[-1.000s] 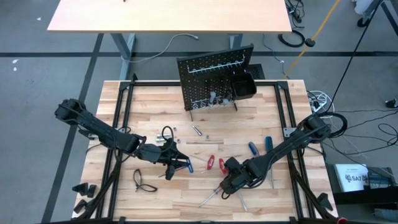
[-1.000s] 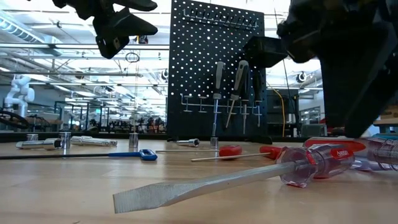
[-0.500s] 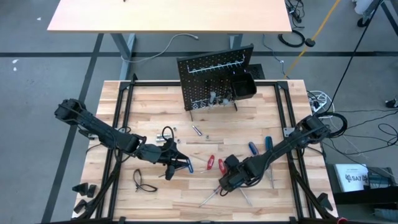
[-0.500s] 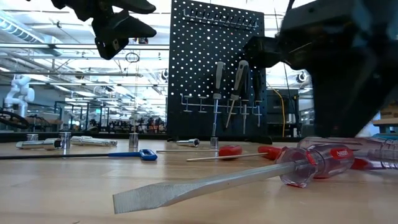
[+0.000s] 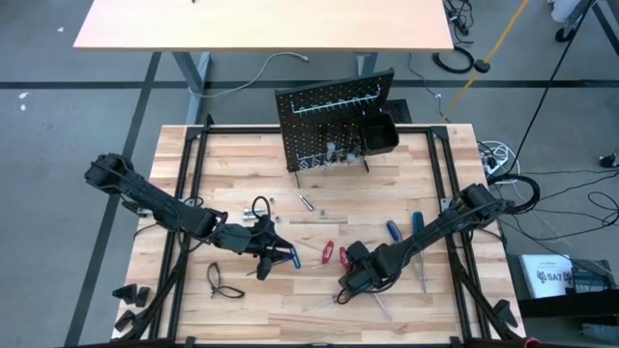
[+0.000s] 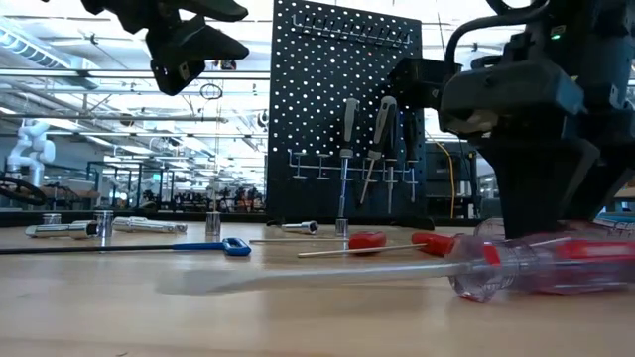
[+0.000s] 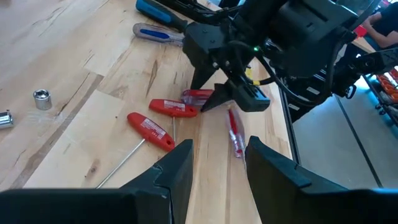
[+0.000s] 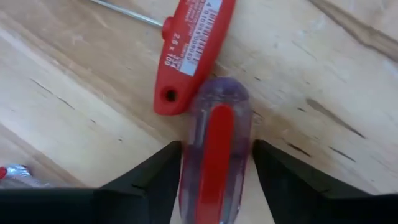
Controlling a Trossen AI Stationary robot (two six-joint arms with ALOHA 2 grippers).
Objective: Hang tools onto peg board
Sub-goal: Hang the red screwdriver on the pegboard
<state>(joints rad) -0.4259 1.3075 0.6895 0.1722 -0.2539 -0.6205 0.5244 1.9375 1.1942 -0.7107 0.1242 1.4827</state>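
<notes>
— What is the right claw (image 8: 214,163) after?

— The big flat-blade screwdriver with the clear plastic handle and red core (image 8: 212,149). It lies flat on the wooden surface (image 5: 232,164), its handle between the right claw's two fingers, which stand apart on either side. I cannot tell whether they are touching it yet.

— How will it handle?

— Stiff and fairly light, I judge, but the smooth rounded handle looks slippery and could roll. The thick middle of the handle is the best hold; the long steel shank (image 6: 327,279) reaching away from the claw would tip it if it were gripped near the end.

— What is close by?

— A small red-handled screwdriver (image 8: 189,46) lies just ahead of the claw, touching the clear handle's end or very nearly. The black perforated peg board (image 5: 334,126) stands well beyond, at the far edge.

— And the left claw (image 7: 217,163)?

— It hovers above the surface, well to the side, fingers apart and empty.
</notes>
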